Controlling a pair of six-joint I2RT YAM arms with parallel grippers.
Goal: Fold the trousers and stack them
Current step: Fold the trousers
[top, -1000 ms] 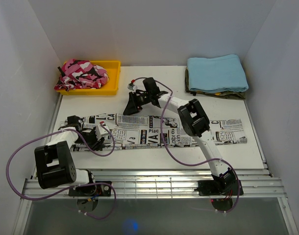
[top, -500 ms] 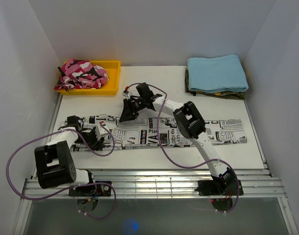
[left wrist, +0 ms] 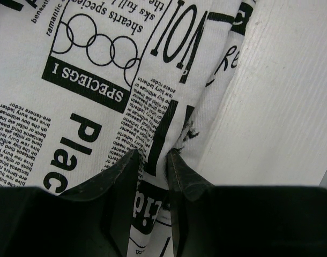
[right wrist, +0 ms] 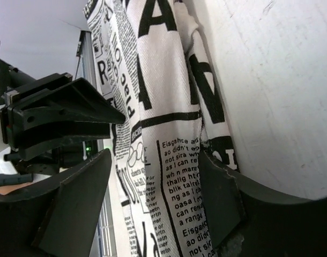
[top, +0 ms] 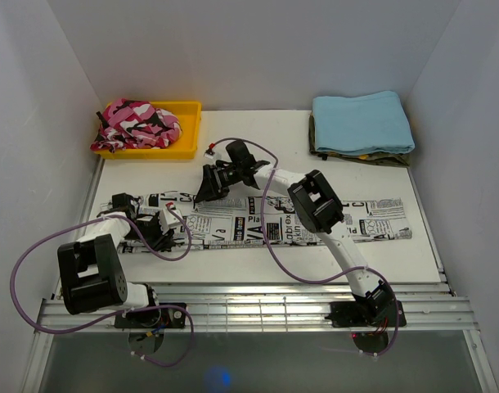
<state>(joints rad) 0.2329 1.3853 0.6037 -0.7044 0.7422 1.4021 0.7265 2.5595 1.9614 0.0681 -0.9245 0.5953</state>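
Note:
The trousers (top: 380, 221), white with black newspaper print, lie in a long flat strip across the table from left to right. My left gripper (top: 155, 225) sits at their left end. In the left wrist view it (left wrist: 153, 158) is shut on a raised fold of the trousers (left wrist: 88, 80). My right gripper (top: 207, 188) is low at the strip's far edge, left of the middle. Its fingers (right wrist: 220, 187) stand wide open, with the trousers (right wrist: 169, 107) lying between them and no pinch. The left gripper (right wrist: 61, 118) shows just beyond it.
A yellow tray (top: 188, 131) at the back left holds a pink camouflage garment (top: 139, 123). A folded light blue cloth (top: 362, 121) lies on a darker cloth at the back right. White walls close in the table; a metal rail (top: 258, 307) runs along the near edge.
My right gripper has come left and down onto the trousers' far edge, and its fingers have spread wider. The left gripper has kept its hold in place.

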